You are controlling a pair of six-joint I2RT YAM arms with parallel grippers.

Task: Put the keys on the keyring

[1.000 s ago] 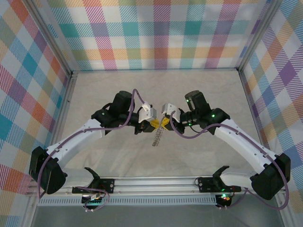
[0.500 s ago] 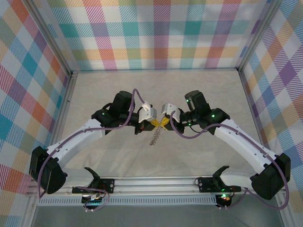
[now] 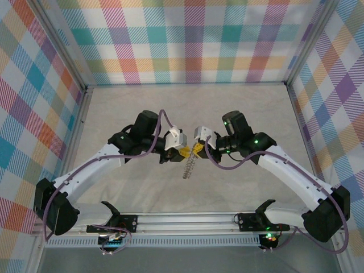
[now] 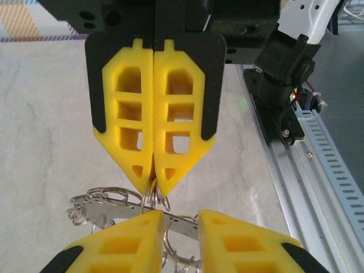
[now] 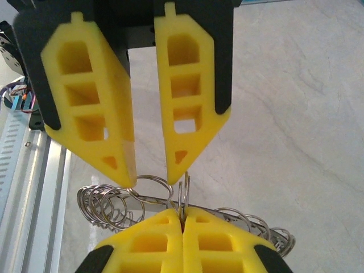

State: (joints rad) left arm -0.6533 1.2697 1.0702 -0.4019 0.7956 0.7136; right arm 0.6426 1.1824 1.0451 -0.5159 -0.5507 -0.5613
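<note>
As left arm point(image 3: 91, 168) faces right arm point(image 3: 290, 170), right jaws pinch keyring point(image 3: 189, 166); left jaws spread.

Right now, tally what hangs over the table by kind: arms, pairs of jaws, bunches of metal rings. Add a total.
Arms: 2
Pairs of yellow jaws: 2
Metal ring bunch: 1
Total: 5

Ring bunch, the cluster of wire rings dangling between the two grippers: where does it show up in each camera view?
Top external: ring bunch dangles at the centre of the picture.
Left wrist: ring bunch sits lower left, just beyond the near jaws.
Right wrist: ring bunch runs along the bottom, mostly on the left.
Shared landmark: right gripper, its yellow jaws shut on one ring.
</note>
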